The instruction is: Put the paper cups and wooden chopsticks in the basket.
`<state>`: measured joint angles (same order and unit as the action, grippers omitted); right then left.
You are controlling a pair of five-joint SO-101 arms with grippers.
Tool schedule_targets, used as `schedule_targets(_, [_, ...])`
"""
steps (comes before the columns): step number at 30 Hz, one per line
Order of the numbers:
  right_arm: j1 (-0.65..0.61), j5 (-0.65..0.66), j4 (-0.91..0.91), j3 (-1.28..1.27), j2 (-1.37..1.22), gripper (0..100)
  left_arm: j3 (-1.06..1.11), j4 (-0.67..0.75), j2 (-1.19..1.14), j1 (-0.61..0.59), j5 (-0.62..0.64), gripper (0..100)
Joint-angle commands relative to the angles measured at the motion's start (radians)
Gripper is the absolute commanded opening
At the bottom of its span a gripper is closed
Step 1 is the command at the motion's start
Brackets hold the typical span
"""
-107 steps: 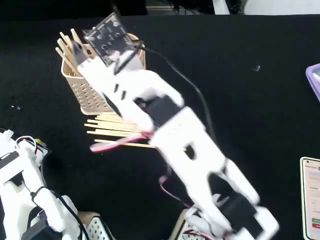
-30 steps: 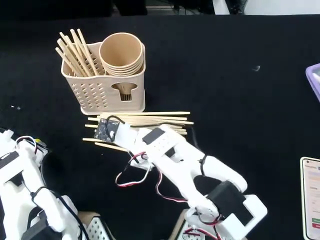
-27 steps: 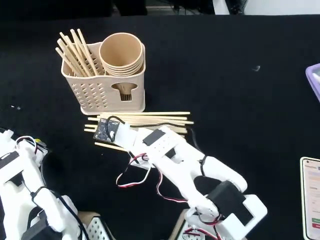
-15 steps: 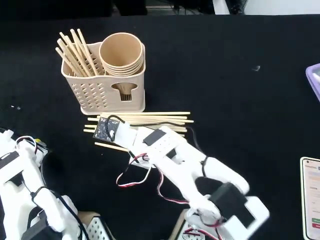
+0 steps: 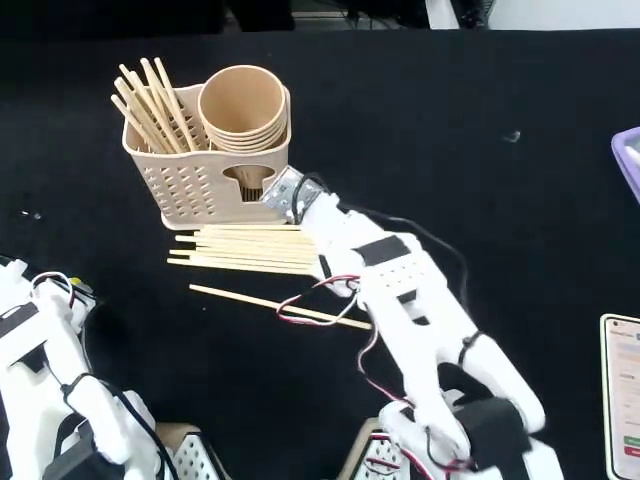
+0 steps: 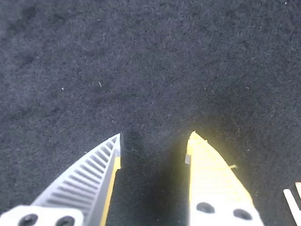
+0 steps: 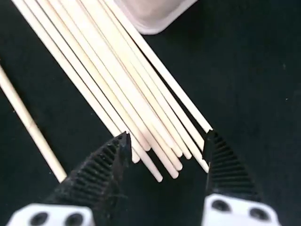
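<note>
The cream basket (image 5: 195,190) stands at the back left, with a stack of paper cups (image 5: 243,105) and several wooden chopsticks (image 5: 150,100) upright in it. In front of it a bundle of chopsticks (image 5: 240,250) lies flat on the black cloth, and a single chopstick (image 5: 270,303) lies apart, nearer the front. My right gripper (image 5: 315,238) hangs over the bundle's right ends beside the basket. It is open, its fingers straddling the stick tips (image 7: 117,80) with the basket corner (image 7: 155,14) just beyond. My left gripper (image 6: 155,141) is open over bare cloth at the front left.
A phone (image 5: 620,395) lies at the right edge and a purple object (image 5: 628,155) sits farther back on that side. The left arm's body (image 5: 40,380) fills the front left corner. Perforated white parts (image 5: 190,450) stand at the front edge.
My right gripper has swung from the bundle's left end to its right end beside the basket. One chopstick now lies apart in front. The left arm has kept still.
</note>
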<state>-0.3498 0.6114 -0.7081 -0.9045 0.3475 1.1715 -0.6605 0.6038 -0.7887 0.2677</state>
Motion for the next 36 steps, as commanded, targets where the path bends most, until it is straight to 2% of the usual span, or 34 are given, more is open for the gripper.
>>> schedule_targets(1, [0.012,0.091,0.061,0.012,-0.084,25.4,-0.045,0.011,0.021,0.005,0.0,22])
schedule_targets(10, [0.071,0.118,0.055,0.048,-0.183,25.4,-0.045,0.011,0.025,0.01,0.0,22])
schedule_targets(12, [0.049,0.127,0.057,0.033,-0.183,25.4,-0.045,0.011,0.025,0.01,0.0,22])
schedule_targets(17, [-0.063,0.287,0.011,-0.041,-0.177,25.0,-0.045,0.011,0.025,0.007,0.0,22])
schedule_targets(20, [-0.097,0.319,-0.034,-0.045,-0.174,17.8,-0.045,0.011,0.025,0.007,0.0,22])
schedule_targets(24, [-0.118,0.313,-0.068,-0.045,-0.173,1.2,-0.045,0.011,0.025,0.007,0.0,22])
schedule_targets(29, [-0.118,0.313,-0.157,-0.054,-0.12,1.0,-0.047,0.011,0.025,0.01,0.0,22])
schedule_targets(36, [-0.16,0.15,-0.287,-0.096,0.111,1.1,-0.048,0.011,0.025,0.01,0.0,22])
